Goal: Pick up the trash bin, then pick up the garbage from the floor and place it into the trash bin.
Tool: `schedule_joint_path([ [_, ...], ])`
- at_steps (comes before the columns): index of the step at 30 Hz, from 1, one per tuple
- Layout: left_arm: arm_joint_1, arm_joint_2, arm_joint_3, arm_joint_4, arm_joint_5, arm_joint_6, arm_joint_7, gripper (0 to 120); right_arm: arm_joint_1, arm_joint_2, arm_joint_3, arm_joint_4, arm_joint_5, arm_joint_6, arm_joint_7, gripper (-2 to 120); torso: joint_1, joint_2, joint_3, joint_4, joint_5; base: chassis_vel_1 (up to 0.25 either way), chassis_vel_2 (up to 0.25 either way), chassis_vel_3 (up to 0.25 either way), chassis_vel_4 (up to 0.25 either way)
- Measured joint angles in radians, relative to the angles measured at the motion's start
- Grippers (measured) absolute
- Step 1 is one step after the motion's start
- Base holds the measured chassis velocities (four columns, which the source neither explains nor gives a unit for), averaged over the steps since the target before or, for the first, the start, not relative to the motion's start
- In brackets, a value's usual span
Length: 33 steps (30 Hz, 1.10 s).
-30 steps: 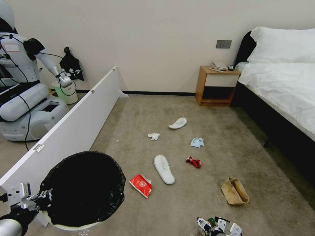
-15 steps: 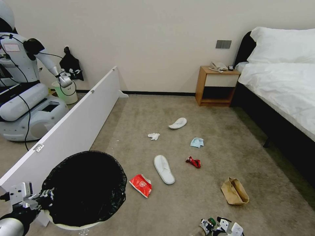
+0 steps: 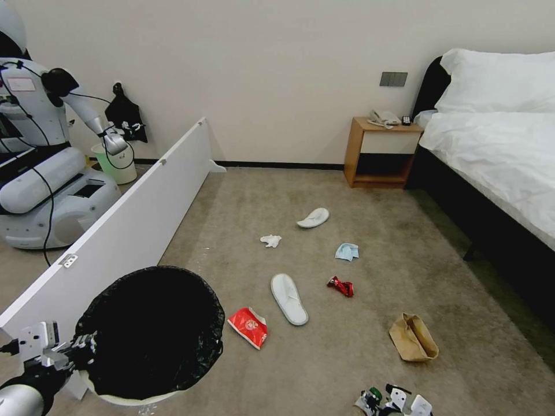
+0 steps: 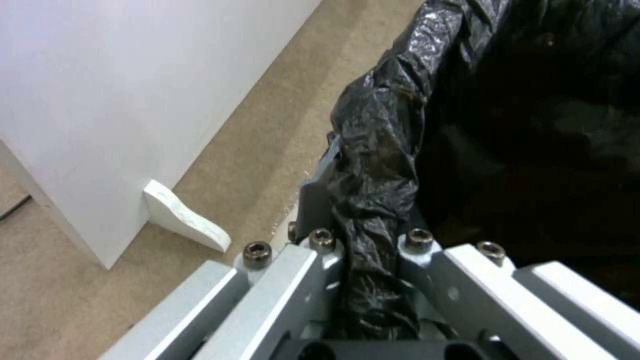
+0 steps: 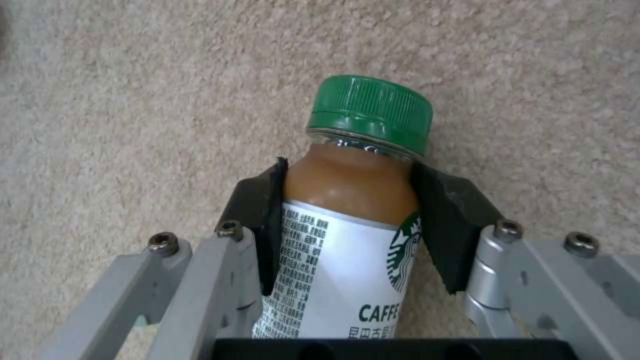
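R gripper (image 5: 347,200) clamped on bottle (image 5: 347,235), shifted right vs. 1 s ago. L gripper (image 4: 363,260) pinching trash bin (image 3: 151,332) rim. Bottle secured; bin drop pending.

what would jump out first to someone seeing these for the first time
The trash bin with its black liner, near left, gripped at the rim by the left hand. Then the green-capped bottle clamped in the right hand above the carpet, and beyond it two white slippers.
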Motion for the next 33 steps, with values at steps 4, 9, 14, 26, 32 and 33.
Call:
schedule_joint_path([
  [4, -0.001, 0.000, 0.001, 0.000, 0.000, 0.000, 0.000, 3, -0.006, -0.002, 0.006, 0.004, -0.002, -0.001, -0.006, 42, 0.000, 0.000, 0.000, 0.0006, 0.0008, 0.000, 0.000, 0.000, 0.000],
  [9, -0.001, 0.000, 0.004, 0.000, 0.001, 0.000, 0.000, 3, -0.037, -0.019, 0.021, 0.055, -0.009, -0.011, -0.004, 42, 0.000, -0.001, 0.001, -0.0008, 0.0015, 0.000, 0.000, 0.000, 0.000],
  [14, -0.003, 0.000, 0.021, 0.000, 0.002, 0.000, 0.000, 3, -0.092, -0.057, 0.057, 0.208, -0.059, -0.004, -0.033, 42, 0.000, -0.001, 0.001, -0.0004, 0.0008, 0.000, 0.000, 0.000, 0.000],
  [26, -0.027, 0.030, 0.139, 0.000, -0.002, 0.003, -0.010, 3, -0.157, -0.172, 0.252, 0.630, -0.066, 0.095, -0.140, 42, 0.000, -0.001, 0.000, -0.0003, 0.0004, 0.000, 0.000, 0.000, 0.000],
  [32, -0.065, 0.063, 0.219, 0.003, 0.002, 0.005, -0.022, 3, -0.144, -0.258, 0.299, 0.754, -0.089, 0.177, -0.203, 42, 0.000, -0.001, 0.000, -0.0003, 0.0006, 0.000, 0.000, 0.000, 0.000],
  [33, -0.066, 0.065, 0.223, 0.004, 0.002, 0.005, -0.022, 3, -0.142, -0.265, 0.302, 0.759, -0.091, 0.184, -0.209, 42, 0.000, -0.001, 0.000, -0.0003, 0.0006, 0.000, 0.000, 0.000, 0.000],
])
